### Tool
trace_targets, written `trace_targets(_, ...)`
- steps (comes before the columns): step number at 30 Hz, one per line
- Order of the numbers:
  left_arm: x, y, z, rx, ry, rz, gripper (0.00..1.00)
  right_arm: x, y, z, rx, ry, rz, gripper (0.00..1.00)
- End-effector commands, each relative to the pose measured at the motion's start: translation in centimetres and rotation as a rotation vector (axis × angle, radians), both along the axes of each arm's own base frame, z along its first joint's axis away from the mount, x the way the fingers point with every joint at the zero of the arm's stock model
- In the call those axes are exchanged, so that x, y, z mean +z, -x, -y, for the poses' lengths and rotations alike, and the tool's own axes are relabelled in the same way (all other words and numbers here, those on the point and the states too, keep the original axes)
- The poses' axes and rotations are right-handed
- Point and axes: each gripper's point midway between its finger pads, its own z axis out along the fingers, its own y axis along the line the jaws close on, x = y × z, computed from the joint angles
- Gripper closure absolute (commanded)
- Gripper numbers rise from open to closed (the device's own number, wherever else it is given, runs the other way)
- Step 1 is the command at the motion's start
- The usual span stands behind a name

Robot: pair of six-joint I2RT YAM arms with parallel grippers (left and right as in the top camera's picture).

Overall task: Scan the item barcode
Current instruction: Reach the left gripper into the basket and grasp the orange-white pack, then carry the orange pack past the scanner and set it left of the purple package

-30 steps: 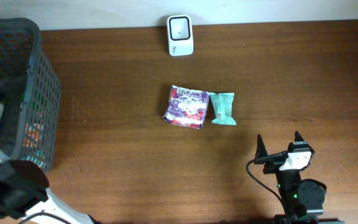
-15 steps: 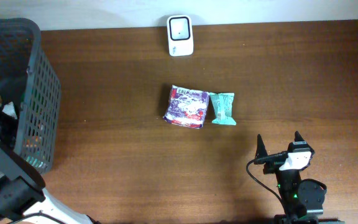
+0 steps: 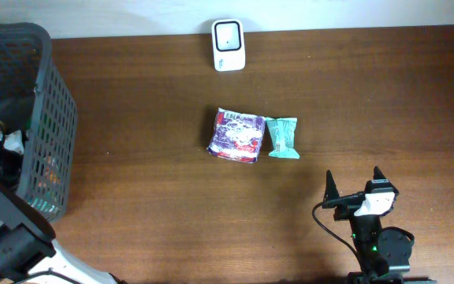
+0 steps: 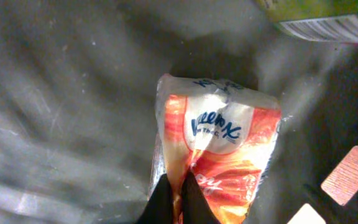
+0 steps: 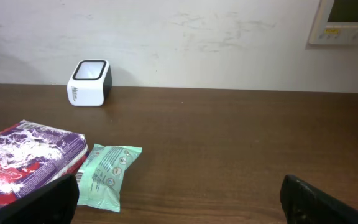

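Left wrist shows the left claw [image 4: 178, 186] clenched on the Kleenex pack [image 4: 219, 134]; the right claw [image 5: 179, 200] gapes wide, empty.

A bag [image 3: 236, 135] and sachet [image 3: 282, 137] are lying together before the scanner [image 3: 228, 45], a basket [image 3: 50, 110] sitting far to its left.

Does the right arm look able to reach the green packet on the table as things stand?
Probably yes: the right gripper stands open, with only bare table between it and the green packet.
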Motion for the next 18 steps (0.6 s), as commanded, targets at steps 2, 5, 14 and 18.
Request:
trace_targets(2, 1.4, 0.5, 0.1, 0.103, 0.024, 0.005, 1.0, -0.3, 0.0, -0.3, 0.016, 0.005, -0.002, 0.01)
trace_targets(5, 7.8, -0.5, -1.0, 0.134, -0.05, 0.109, 1.0, -0.3, 0.0, -0.3, 0.016, 0.005, -0.002, 0.01)
trace_targets(14, 29.5, 1.7, -1.1, 0.581, -0.233, 0.65, 1.0, -0.3, 0.0, -0.3, 0.016, 0.005, -0.002, 0.01)
trace_targets(18, 37.2, -0.4, 7.6, 0.385, 0.065, 0.974, 1.0, -0.3, 0.0, -0.3, 0.016, 0.005, -0.002, 0.01)
